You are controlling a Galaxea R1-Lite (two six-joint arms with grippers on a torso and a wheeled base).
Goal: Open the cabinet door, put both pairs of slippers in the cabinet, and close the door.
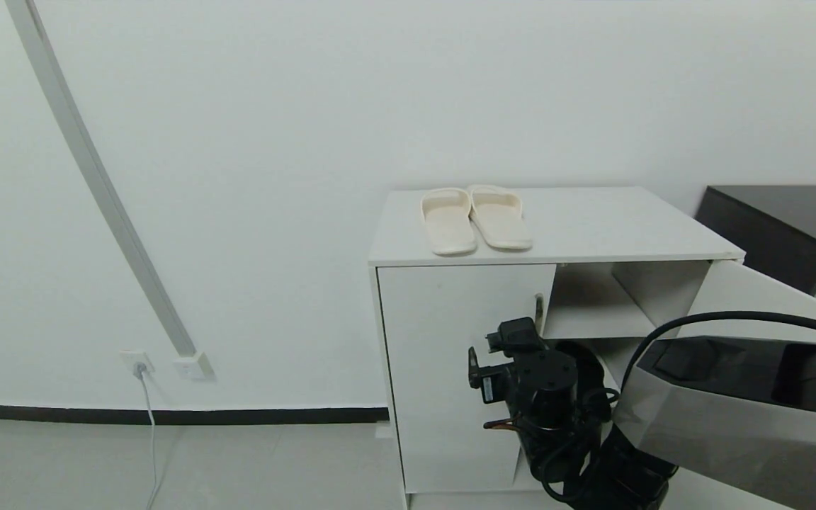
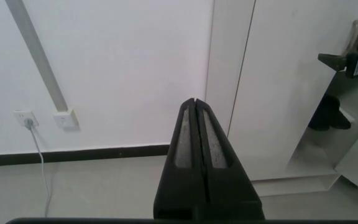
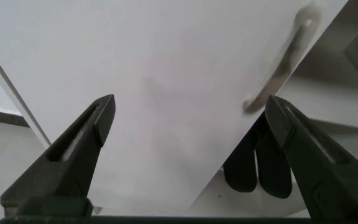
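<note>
The cabinet [image 1: 592, 219] is smooth white laminated board with a matt face. Its door handle [image 3: 283, 65] is satin-finished metal. The cream slippers [image 1: 475, 218] look like soft moulded foam, matt, and the black slippers [image 3: 257, 165] look dull and rubbery. The left gripper [image 2: 195, 102] is matt black plastic with grey, finely grained pads [image 2: 184, 146].

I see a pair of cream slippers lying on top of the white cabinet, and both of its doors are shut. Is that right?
Not quite. Only the left-hand door is shut. The right-hand door stands swung open, as the head view shows. The cream slippers do lie on top of the white cabinet.
</note>
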